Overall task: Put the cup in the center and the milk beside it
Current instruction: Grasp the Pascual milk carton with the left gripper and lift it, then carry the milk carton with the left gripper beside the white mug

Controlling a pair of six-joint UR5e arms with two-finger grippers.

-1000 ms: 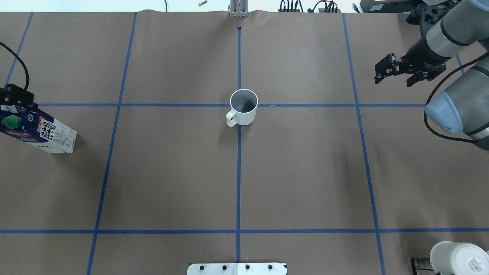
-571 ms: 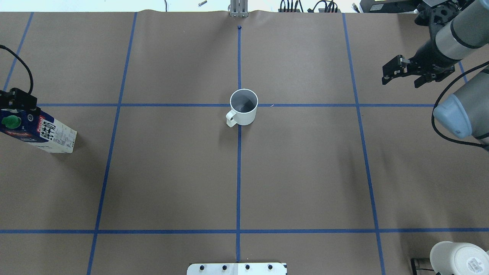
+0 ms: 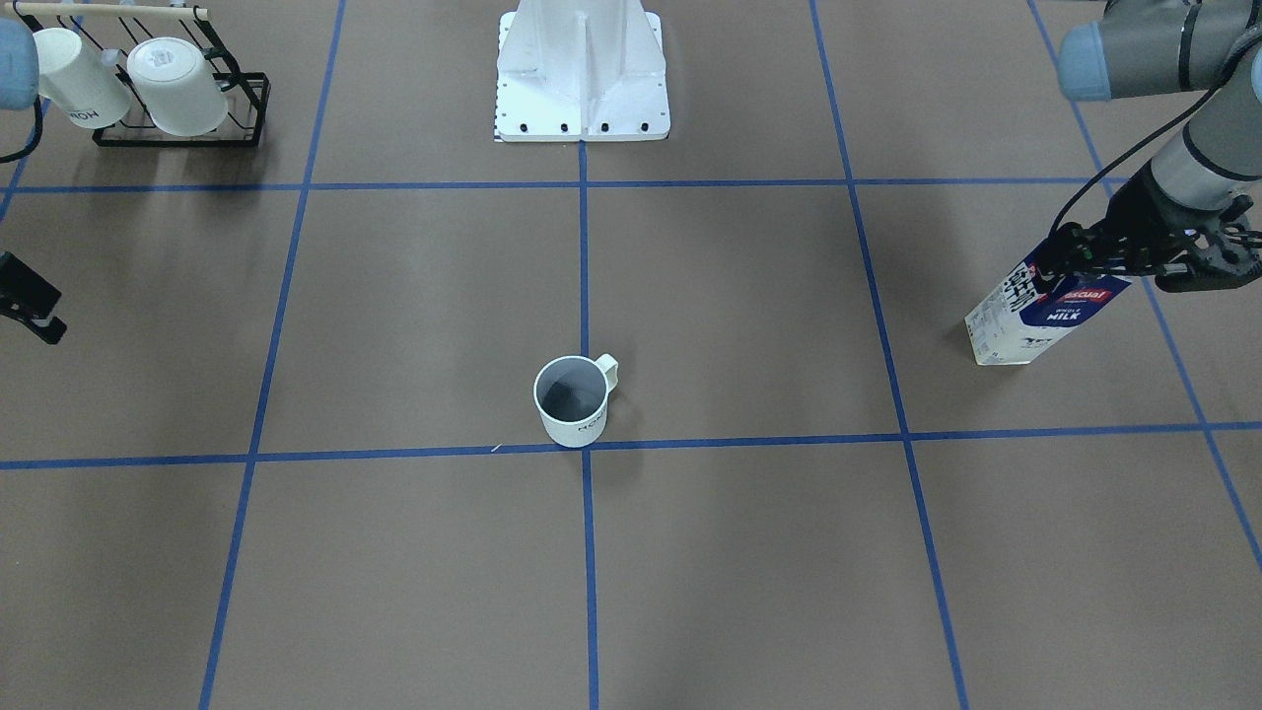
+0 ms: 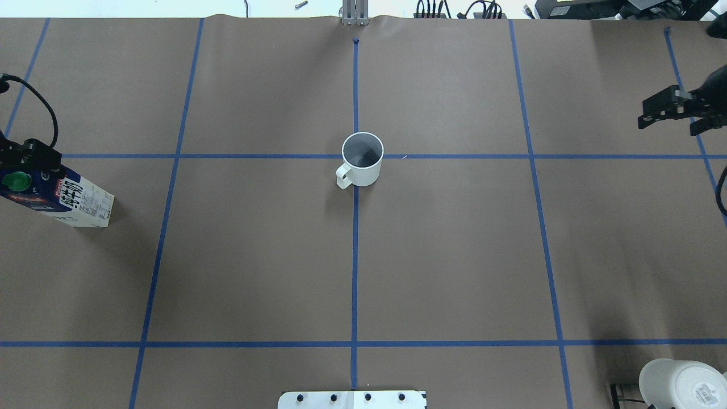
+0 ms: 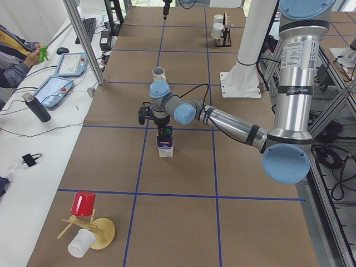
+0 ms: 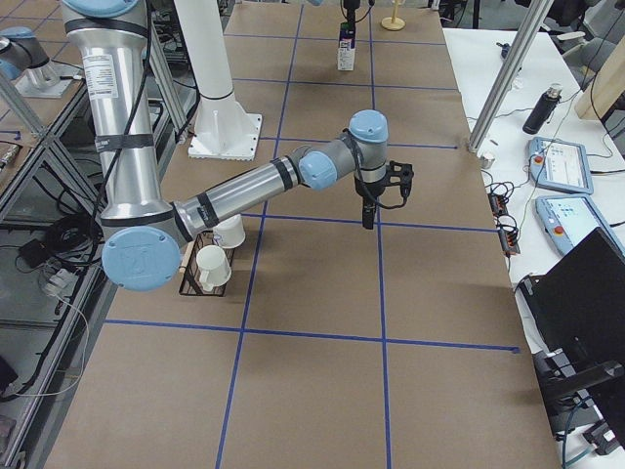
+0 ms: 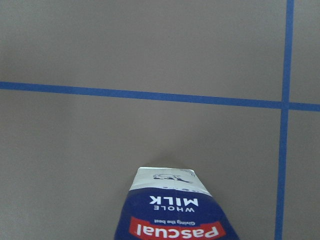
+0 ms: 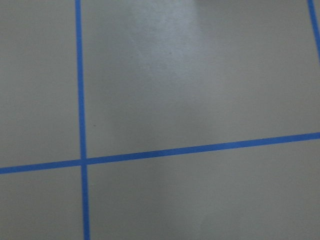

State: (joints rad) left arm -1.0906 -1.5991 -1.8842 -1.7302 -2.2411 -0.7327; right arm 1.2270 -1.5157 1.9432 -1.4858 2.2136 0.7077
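Observation:
The white cup (image 4: pixel 362 159) stands upright on the center crossing (image 4: pixel 355 157) of the blue tape lines, handle diagonally toward the robot and its left; it also shows in the front view (image 3: pixel 572 399). The milk carton (image 4: pixel 62 197) stands at the far left edge, also in the front view (image 3: pixel 1033 318) and the left wrist view (image 7: pixel 175 212). My left gripper (image 4: pixel 27 154) is right at the carton's top (image 3: pixel 1134 258) and looks open around it; its fingertips do not show in its wrist view. My right gripper (image 4: pixel 673 116) is open and empty, high at the far right.
A black rack with white mugs (image 3: pixel 168 94) stands near the robot's right side, also in the overhead view (image 4: pixel 681 386). The white robot base (image 3: pixel 582 74) is at the table's robot-side edge. A red cup on a wooden stand (image 5: pixel 83 206) lies beyond the carton.
My right arm has drawn back to the right, away from the cup. My left gripper has come slightly lower at the carton's top. Cup and carton have not moved.

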